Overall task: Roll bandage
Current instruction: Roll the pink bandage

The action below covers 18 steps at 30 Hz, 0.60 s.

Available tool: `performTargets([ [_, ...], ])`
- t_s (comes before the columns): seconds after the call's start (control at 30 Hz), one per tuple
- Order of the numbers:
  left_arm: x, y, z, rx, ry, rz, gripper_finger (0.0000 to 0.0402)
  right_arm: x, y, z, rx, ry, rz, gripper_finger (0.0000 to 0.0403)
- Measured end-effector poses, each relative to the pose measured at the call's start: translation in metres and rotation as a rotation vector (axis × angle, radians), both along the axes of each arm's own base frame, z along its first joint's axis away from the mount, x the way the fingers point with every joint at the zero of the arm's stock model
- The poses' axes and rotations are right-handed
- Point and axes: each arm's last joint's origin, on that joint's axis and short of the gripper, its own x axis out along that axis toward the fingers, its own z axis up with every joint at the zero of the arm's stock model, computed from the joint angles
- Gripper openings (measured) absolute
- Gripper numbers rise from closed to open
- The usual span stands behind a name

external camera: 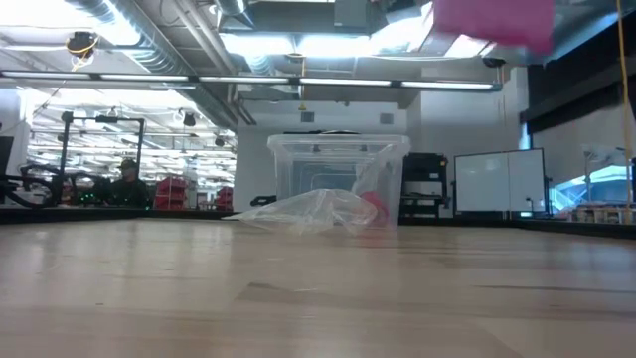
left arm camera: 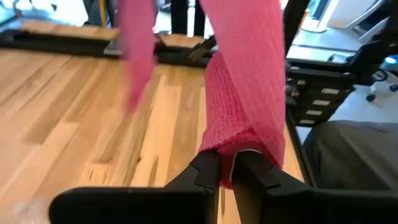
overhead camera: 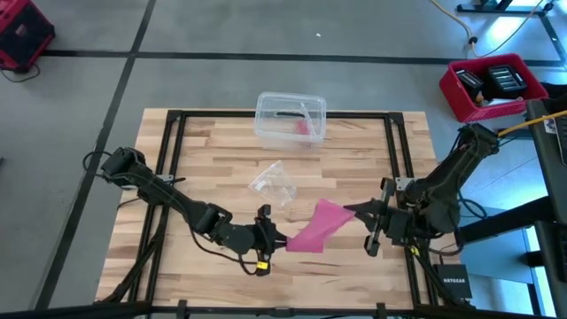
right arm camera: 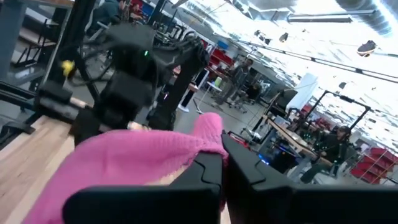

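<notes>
The bandage (overhead camera: 316, 227) hangs as a flat pink band stretched between the two grippers, lifted clear of the wooden table (overhead camera: 204, 159). The left gripper (overhead camera: 276, 237) pinches one end of it: in the left wrist view its two dark fingers (left arm camera: 205, 171) stand almost together with the pink fabric (left arm camera: 242, 99) bunched between them, and the band rises away from the fingertips toward the other arm. The right gripper (overhead camera: 353, 211) clamps the opposite end; in the right wrist view its fingers (right arm camera: 208, 171) are pressed tight on a fold of the pink cloth (right arm camera: 137, 158), which spreads out just ahead of them toward the left arm (right arm camera: 134, 68) seen farther off.

In the high view the strip runs slantwise from the left gripper up to the right gripper, wider near the right one. The low view shows only a pink patch (external camera: 494, 20) of the bandage high above the tabletop.

Beyond both grippers, farther across the table, a crumpled clear plastic wrapper (overhead camera: 273, 184) lies on the wood, well apart from the bandage. Behind it stands a clear plastic box (overhead camera: 290, 118) near the far edge of the table, with something reddish inside that is too small to tell. In the room behind, a person (external camera: 127, 179) shows at a distance.
</notes>
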Motion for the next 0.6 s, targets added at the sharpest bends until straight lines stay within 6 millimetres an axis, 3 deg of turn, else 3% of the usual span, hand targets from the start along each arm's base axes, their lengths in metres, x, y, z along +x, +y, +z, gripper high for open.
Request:
performTargets([
  [0.33, -0.001, 0.012, -0.023, -0.008, 0.067, 0.051, 0.0021, 0.001, 0.002, 0.041, -0.020, 0.009, 0.041, 0.0004],
  [0.6, -0.003, 0.011, -0.026, 0.007, 0.092, 0.005, 0.0021, -0.001, 0.000, 0.066, -0.067, 0.045, 0.038, 0.0004],
])
